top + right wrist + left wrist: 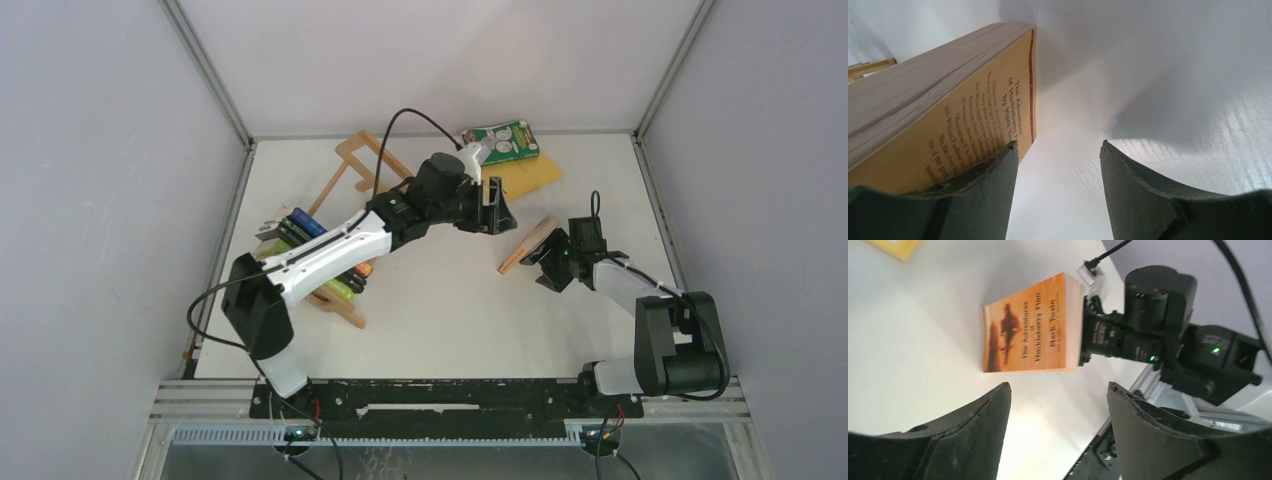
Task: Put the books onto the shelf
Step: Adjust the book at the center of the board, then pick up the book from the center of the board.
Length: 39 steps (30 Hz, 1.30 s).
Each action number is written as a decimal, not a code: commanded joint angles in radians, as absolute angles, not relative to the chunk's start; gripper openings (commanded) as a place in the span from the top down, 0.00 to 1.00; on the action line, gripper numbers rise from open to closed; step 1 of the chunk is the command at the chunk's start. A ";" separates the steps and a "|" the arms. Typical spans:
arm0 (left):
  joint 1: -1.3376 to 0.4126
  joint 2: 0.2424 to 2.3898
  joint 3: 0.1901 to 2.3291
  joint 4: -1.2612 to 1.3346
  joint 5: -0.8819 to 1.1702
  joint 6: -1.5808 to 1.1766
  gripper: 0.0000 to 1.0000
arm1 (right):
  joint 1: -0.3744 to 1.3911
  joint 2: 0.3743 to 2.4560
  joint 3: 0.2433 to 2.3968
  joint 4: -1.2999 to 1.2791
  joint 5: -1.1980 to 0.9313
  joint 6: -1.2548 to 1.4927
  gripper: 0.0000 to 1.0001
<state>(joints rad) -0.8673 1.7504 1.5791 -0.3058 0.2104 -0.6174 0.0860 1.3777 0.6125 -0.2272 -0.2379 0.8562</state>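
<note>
Plainly a robotics lab, more exactly a closed test cell. Shown first by two robot arms, a left arm [330, 250] and a right arm [640, 295], bolted on a black rail [450, 400] at the near edge of a white worktop [450, 330]. Shown also by plain grey panels [90, 200] on three sides, held by slim metal posts [205, 65], like a booth. Below the rail, a slotted cable channel [230, 436]. On the right arm, small green lights [1216, 350] on the black joint motors. On the worktop, a few books [505, 142] and a small wooden shelf [345, 312], close to the arms.
</note>
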 commanded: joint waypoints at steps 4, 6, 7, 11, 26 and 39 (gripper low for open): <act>-0.866 1.620 1.366 -0.195 0.082 -0.439 0.25 | 0.077 1.371 0.649 -0.194 -0.241 0.841 0.32; -0.877 1.611 1.311 -0.153 0.075 -0.411 0.25 | 0.078 1.370 0.648 -0.192 -0.242 0.842 0.32; -0.886 1.609 1.291 -0.138 0.068 -0.396 0.25 | 0.078 1.370 0.649 -0.191 -0.242 0.842 0.32; -0.922 1.625 1.246 -0.095 0.033 -0.355 0.25 | 0.078 1.363 0.649 -0.193 -0.241 0.841 0.32; -0.969 1.730 1.244 0.052 -0.070 -0.300 0.22 | 0.089 1.371 0.669 -0.209 -0.229 0.840 0.32; -0.977 1.728 1.278 0.067 0.044 -0.298 0.19 | 0.105 1.388 0.701 -0.219 -0.216 0.842 0.32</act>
<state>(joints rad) -0.9722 1.7412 1.2484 0.0139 -0.0006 -0.3202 0.0975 1.3830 0.6647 -0.2356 -0.2333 0.8509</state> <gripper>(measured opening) 0.812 0.680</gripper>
